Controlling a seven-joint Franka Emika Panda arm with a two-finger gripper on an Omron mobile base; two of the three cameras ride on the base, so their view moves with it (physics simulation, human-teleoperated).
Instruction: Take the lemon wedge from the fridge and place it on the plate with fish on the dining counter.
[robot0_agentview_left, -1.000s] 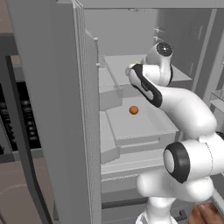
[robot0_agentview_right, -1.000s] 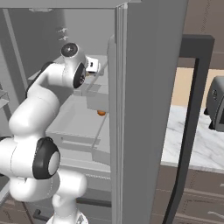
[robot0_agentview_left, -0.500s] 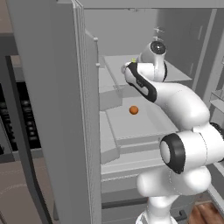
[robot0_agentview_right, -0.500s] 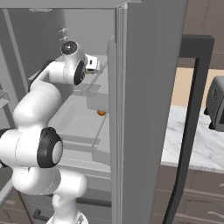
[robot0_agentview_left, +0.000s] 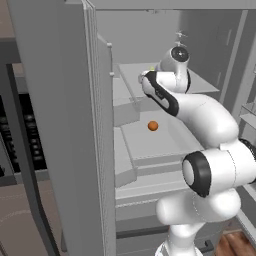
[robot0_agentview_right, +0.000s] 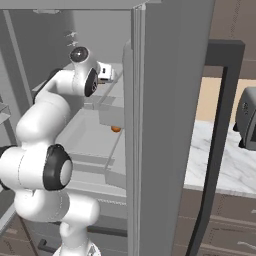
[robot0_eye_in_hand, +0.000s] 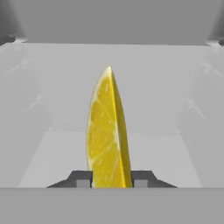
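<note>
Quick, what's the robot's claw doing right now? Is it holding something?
Gripper: shut on the lemon wedge, which stands upright between its fingertips inside the fridge.

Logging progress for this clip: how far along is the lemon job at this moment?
Done: the fridge stands open and the arm has reached onto an upper shelf. In hand: the hand view shows the lemon wedge standing upright right between the fingertips of the gripper, which looks closed on it or nearly so. An orange ball sits on the shelf below. Left: lifting the wedge out, carrying it to the plate with fish.
</note>
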